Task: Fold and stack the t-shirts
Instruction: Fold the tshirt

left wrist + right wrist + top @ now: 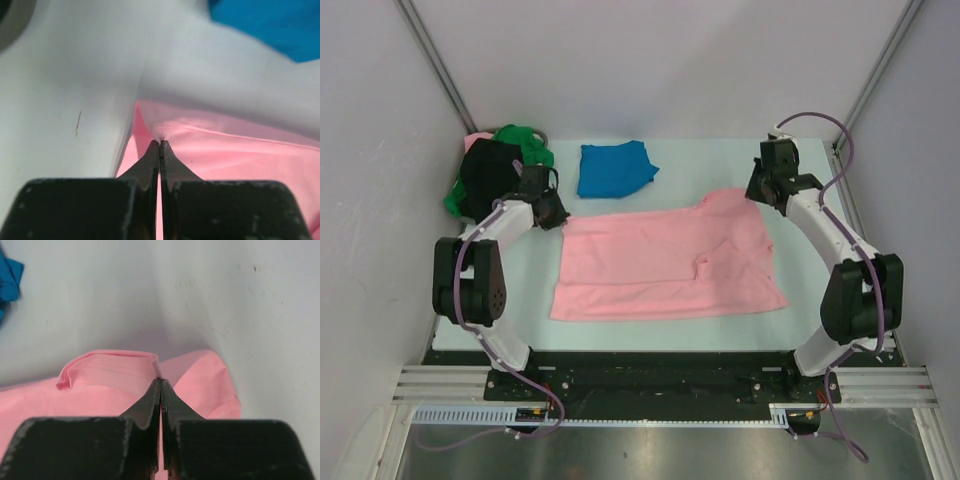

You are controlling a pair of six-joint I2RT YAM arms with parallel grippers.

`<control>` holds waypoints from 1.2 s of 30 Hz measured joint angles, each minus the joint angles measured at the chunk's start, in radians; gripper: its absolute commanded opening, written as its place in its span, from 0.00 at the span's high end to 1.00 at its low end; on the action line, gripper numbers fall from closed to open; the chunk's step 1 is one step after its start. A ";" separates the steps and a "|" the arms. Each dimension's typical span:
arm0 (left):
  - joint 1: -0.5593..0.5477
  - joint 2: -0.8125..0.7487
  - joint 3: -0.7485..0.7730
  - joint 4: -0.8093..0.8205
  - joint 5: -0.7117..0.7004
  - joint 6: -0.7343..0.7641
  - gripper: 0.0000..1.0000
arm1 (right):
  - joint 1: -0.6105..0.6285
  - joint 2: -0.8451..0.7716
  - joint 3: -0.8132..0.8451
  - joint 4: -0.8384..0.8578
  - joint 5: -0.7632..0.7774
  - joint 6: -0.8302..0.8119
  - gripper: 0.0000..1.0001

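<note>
The light pink t-shirt (665,262) lies spread flat across the middle of the table. My left gripper (560,214) is at its far left corner and is shut on a pinch of the pink cloth (210,150). My right gripper (757,190) is at the far right corner, shut on a raised fold of the pink cloth's edge (110,370). The bright blue t-shirt (615,167) lies folded behind the pink one. The black t-shirt (488,172) and the green t-shirt (527,143) are heaped together in the back left corner.
White walls close in the table at the back and both sides. A grey rim (546,134) shows behind the heap at the back left. The blue cloth (270,22) shows at the top right of the left wrist view.
</note>
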 measured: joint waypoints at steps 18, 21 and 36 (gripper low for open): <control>-0.032 -0.384 -0.396 0.051 -0.100 -0.133 1.00 | 0.185 -0.610 -0.460 -0.200 0.126 0.122 1.00; -0.034 -0.407 -0.423 0.044 -0.119 -0.141 1.00 | 0.256 -0.675 -0.502 -0.264 0.158 0.182 1.00; -0.060 -0.761 -0.685 -0.018 -0.069 -0.299 0.19 | 0.462 -0.800 -0.537 -0.439 0.415 0.438 0.00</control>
